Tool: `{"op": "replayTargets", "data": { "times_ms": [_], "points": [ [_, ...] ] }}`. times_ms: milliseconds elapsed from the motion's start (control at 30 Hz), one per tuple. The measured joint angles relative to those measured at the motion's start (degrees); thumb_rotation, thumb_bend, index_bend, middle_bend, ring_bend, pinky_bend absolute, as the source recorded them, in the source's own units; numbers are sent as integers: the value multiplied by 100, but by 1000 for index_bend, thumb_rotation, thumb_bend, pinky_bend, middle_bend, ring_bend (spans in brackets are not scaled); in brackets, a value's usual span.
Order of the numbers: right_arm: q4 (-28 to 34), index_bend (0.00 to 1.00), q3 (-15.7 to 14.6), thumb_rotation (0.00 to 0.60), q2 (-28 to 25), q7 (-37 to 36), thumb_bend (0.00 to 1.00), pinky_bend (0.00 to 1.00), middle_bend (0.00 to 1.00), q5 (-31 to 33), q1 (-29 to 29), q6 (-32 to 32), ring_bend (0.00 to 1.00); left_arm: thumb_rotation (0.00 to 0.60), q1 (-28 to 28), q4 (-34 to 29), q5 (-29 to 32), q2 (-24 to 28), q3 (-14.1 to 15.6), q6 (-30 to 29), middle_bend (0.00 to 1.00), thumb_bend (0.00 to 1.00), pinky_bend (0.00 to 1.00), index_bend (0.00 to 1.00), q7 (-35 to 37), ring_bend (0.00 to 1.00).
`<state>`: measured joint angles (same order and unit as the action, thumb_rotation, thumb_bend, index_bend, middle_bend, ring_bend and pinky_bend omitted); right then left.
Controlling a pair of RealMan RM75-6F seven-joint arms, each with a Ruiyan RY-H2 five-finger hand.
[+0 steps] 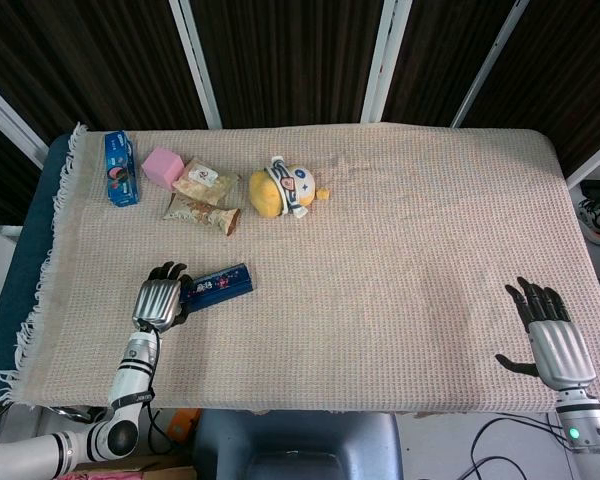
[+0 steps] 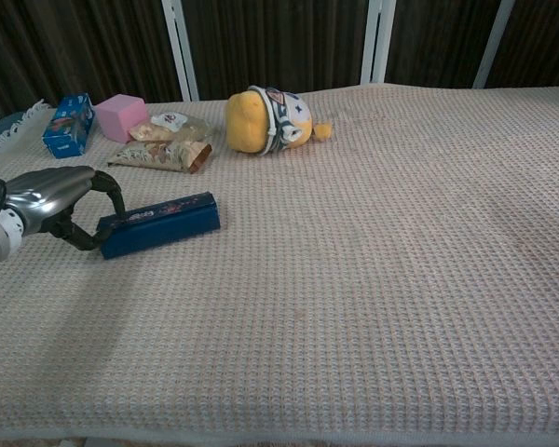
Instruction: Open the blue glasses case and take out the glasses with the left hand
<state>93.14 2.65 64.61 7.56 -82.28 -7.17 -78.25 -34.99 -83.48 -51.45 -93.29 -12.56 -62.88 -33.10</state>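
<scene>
The blue glasses case (image 1: 217, 285) (image 2: 160, 224) lies closed on the woven tablecloth at the near left, its long side running left to right. My left hand (image 1: 158, 300) (image 2: 51, 197) is at the case's left end. Its fingers curl over the top of that end and the thumb presses the near side, so the hand grips the case. The glasses are hidden inside. My right hand (image 1: 552, 340) hovers at the near right edge with its fingers spread and nothing in it. The chest view does not show it.
A yellow plush toy (image 1: 282, 187) (image 2: 265, 119) lies at the back middle. Two snack packets (image 1: 202, 213), a pink block (image 1: 163, 166) and a blue box (image 1: 120, 168) sit at the back left, beyond the case. The cloth's fringed edge (image 1: 42, 290) runs just left of my left hand.
</scene>
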Motion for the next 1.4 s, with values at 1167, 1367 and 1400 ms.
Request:
{"op": "replayTargets", "data": {
  "times_ms": [1167,1367,1400],
  "points": [
    [16,0,53,600,40,180,196,9,0,209,-46,97,0,600,-649,1799,412,-268,-728,403,60,378,135,0,898,47],
    [29,0,29,600,29,160,196,9,0,159,-36,81,0,600,-494,1399,110,-17,-746,143,64,378,133,66,1227,44],
    [31,0,23,600,27,152,196,9,0,147,-37,84,0,600,-450,1274,54,45,-735,107,63,379,130,107,1289,41]
  ]
}}
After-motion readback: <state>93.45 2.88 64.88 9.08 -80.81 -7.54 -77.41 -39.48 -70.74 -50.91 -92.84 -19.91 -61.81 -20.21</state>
